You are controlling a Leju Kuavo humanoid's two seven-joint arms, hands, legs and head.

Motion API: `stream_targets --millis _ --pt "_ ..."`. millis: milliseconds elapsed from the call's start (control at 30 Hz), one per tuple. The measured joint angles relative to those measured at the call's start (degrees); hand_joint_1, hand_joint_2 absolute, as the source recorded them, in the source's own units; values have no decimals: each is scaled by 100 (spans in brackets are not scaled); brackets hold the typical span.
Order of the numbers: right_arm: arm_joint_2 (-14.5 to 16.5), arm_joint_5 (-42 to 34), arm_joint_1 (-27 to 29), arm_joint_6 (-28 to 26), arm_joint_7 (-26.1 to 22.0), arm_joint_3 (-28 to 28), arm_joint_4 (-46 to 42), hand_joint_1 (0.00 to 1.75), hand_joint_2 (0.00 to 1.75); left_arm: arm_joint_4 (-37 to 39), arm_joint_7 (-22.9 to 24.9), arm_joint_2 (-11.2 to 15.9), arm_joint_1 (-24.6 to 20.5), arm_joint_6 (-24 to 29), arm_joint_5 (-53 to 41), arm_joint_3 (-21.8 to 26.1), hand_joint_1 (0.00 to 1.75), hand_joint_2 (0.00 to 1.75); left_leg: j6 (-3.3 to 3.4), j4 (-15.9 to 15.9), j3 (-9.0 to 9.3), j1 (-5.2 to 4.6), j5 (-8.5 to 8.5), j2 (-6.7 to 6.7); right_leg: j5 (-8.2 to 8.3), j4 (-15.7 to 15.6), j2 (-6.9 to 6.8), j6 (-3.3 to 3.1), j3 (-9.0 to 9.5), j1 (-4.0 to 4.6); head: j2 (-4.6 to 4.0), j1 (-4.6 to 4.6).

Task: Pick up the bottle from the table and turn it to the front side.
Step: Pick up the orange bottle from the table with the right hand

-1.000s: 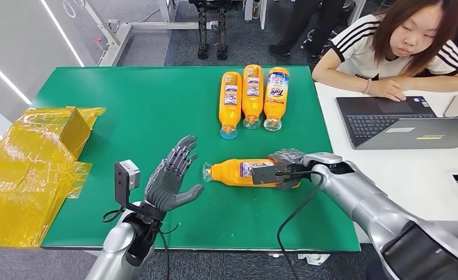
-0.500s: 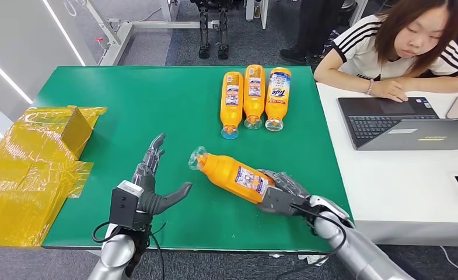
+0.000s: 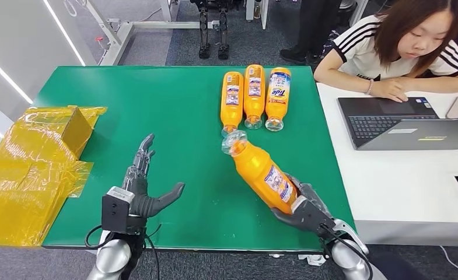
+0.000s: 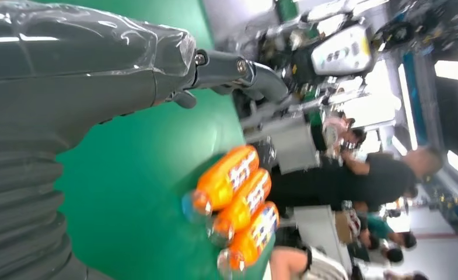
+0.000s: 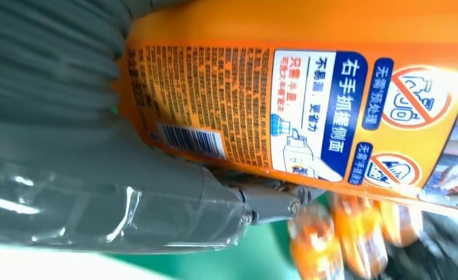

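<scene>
Orange plastic detergent bottle (image 3: 264, 174) with a clear cap sits in the right hand (image 3: 306, 212), gripped at its base near the front right part of the green felt-like table (image 3: 156, 111), its neck tilted up and away toward the row of three bottles; whether its body touches the table cannot be told. The right hand's dark fingers (image 3: 314, 195) wrap the bottom end and hide part of it, and the silver arm behind is cut off by the lower edge. In the right wrist view the bottle's label (image 5: 308, 111) shows blue panels, fine print and a barcode, with the grey thumb (image 5: 156, 198) pressed against it. Three matching orange bottles (image 3: 253, 96) lie side by side at the far side, caps toward the robot. The left hand (image 3: 143, 188) hovers over the near left of the table, fingers spread and holding nothing. Crinkled yellow film wrapping (image 3: 31, 169) lies at the left edge.
</scene>
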Motion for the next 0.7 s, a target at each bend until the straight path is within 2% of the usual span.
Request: stream_targets --millis 100,300,500,700 --pt "290 -182 154 -97 -389 -403 -392 175 175 14 157 2 -42 -978 785 5 0 175 -1 0 3 0 1 6 0 0 5 0 -1 0 0 -1" --pt "692 -321 -167 -145 -617 -252 -409 175 175 497 505 -125 -841 -2130 1866 0 0 175 -6 0 4 1 9 11 10 5 9 -7 -2 1 0 -1" --pt "1118 -312 -654 -142 -489 181 -147 175 175 1001 691 -302 -1680 -2315 2065 -66 0 175 -6 1 7 1 17 16 15 7 14 -10 -2 1 0 -1" --pt "1404 -274 -1004 -91 -366 475 237 175 175 1229 812 -383 -2224 -2221 1947 -159 0 175 -6 1 5 1 16 15 15 7 15 -10 -4 1 0 -1"
